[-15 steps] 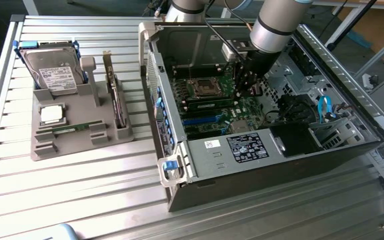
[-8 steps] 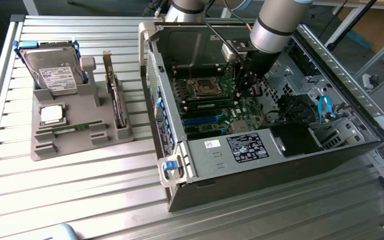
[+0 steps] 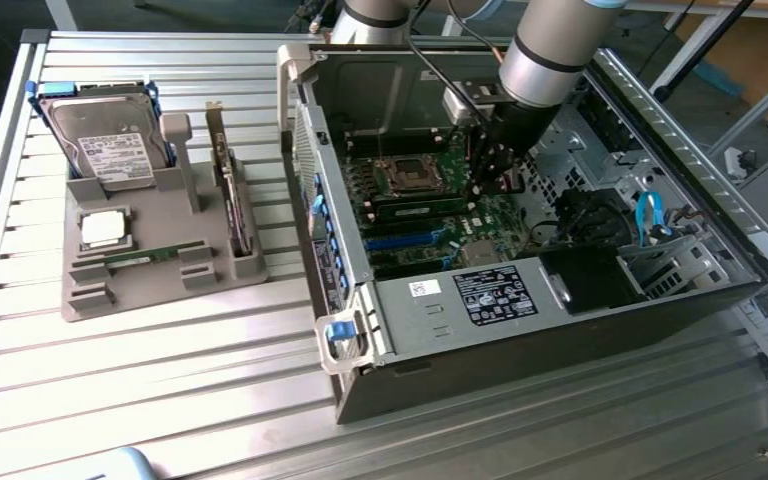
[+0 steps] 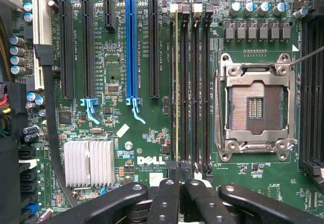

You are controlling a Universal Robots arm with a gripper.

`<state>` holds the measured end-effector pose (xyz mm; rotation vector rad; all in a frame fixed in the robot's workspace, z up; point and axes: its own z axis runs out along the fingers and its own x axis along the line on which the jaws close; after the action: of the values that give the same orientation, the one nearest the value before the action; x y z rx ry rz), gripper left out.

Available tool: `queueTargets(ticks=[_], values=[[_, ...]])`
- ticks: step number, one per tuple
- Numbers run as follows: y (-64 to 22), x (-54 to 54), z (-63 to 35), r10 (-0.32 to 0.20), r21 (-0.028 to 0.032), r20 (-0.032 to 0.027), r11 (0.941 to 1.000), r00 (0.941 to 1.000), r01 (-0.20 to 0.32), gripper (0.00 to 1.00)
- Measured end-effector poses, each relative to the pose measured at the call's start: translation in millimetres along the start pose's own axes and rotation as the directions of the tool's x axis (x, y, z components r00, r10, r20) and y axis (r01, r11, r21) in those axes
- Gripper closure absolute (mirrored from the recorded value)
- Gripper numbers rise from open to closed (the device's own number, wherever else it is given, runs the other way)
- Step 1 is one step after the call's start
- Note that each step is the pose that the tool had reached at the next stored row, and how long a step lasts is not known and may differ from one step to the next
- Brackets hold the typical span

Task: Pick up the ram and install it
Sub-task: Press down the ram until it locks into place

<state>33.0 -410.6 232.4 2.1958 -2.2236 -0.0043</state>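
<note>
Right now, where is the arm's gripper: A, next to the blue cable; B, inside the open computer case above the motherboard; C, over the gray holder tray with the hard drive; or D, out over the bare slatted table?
B: the gripper hangs inside the open computer case, above the green motherboard, well away from the gray holder tray.
</note>
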Motion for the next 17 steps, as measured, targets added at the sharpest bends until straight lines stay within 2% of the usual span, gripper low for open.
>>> queueTargets(ticks=[17], values=[[0.0,0.0,1.5,0.000,0.0001,0.0002,1.0000,1.0000,0.000,0.89]])
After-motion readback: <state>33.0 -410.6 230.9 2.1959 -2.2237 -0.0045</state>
